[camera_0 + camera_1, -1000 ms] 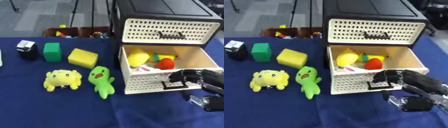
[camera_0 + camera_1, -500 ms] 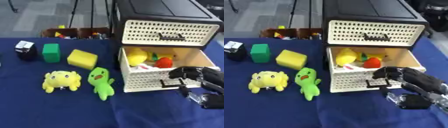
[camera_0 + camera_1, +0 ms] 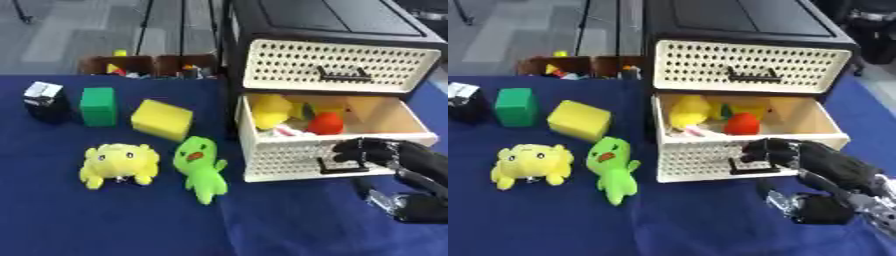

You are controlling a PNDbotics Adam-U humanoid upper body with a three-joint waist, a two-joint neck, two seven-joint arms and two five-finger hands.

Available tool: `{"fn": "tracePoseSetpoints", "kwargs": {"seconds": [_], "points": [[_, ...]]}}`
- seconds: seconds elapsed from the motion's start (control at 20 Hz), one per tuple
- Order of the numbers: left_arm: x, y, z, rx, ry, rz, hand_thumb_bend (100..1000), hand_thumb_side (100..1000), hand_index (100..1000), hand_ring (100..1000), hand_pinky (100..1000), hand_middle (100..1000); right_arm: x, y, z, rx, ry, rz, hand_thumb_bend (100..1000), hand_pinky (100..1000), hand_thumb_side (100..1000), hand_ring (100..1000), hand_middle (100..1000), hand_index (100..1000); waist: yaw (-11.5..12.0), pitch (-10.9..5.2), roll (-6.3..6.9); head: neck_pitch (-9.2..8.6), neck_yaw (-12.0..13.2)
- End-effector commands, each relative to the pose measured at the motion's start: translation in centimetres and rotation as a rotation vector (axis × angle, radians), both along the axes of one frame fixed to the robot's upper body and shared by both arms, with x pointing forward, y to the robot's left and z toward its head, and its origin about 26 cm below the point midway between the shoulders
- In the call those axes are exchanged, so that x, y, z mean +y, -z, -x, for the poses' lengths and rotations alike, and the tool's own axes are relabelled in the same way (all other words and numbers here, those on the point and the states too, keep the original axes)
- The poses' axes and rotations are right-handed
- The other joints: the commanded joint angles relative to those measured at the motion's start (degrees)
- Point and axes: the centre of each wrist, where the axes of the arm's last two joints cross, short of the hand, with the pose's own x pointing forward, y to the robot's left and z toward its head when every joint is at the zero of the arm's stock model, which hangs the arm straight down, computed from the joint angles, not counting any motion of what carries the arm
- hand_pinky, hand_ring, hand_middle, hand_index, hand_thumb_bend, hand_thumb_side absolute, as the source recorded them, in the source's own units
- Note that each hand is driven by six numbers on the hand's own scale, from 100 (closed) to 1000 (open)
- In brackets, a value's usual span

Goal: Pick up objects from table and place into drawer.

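Objects for the drawer, spread over the dark blue cloth of the table point(image 3: 105, 220), taken from the left: a small black-and-white cube point(image 3: 45, 101) at the far left edge, standing just beside a green block point(image 3: 98, 105), upright and plain-sided. Next, a yellow sponge-like block point(image 3: 163, 118), lying askew and apart from the green one. Nearer the front, a yellow plush creature point(image 3: 118, 164) with dark eyes, squat and splay-legged, and just beside it a green plush duck point(image 3: 199, 166) with an orange beak, lying lengthwise, feet toward the viewer. Behind, at the table's far edge, a brown box point(image 3: 149, 65) of small coloured bits, too blurred to name. Further right, a black cabinet point(image 3: 324, 20) with two cream perforated drawers: upper drawer point(image 3: 341, 65) closed, lower drawer point(image 3: 337, 150) pulled out and already holding a yellow item point(image 3: 271, 111), a red rounded item point(image 3: 325, 123) and something pale at the front. At the right, right hand point(image 3: 798, 154), black, fingers curled against the dark handle point(image 3: 750, 169) on the open drawer's front, pushing the drawer inward. Wrist and forearm trailing off toward the lower right corner. Left hand nowhere in either view.
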Motion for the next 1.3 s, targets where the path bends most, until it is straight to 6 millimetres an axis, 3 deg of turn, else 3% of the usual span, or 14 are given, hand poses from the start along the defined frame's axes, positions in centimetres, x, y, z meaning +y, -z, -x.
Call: {"fn": "tracePoseSetpoints", "kwargs": {"seconds": [0.05, 0.3, 0.75, 1.3], "points": [[0.2, -0.87, 0.34, -0.035, 0.001, -0.013, 209, 812, 724, 524, 342, 557, 0.14, -0.67, -0.08, -0.021, -0.004, 0.016, 100, 643, 1000, 809, 848, 879, 0.16, -1.01, -0.05, -0.78, -0.76], [0.21, -0.87, 0.34, -0.035, 0.002, -0.015, 208, 813, 724, 510, 342, 556, 0.09, -1.01, -0.08, -0.075, 0.012, -0.009, 100, 655, 1000, 817, 847, 879, 0.48, -0.95, -0.21, -1.07, -1.93], [0.21, -0.88, 0.34, -0.036, 0.005, -0.018, 200, 812, 722, 506, 340, 554, 0.05, -1.3, -0.08, -0.133, 0.04, -0.026, 100, 660, 1000, 834, 861, 879, -0.5, -0.59, -0.03, -1.6, -1.48], [0.02, -1.02, 0.29, -0.043, 0.018, -0.012, 193, 813, 722, 503, 338, 553, 0.41, -0.83, -0.31, -0.139, 0.164, 0.025, 100, 665, 1000, 854, 876, 876, -0.62, 1.17, 0.27, -2.77, -1.69]]}}
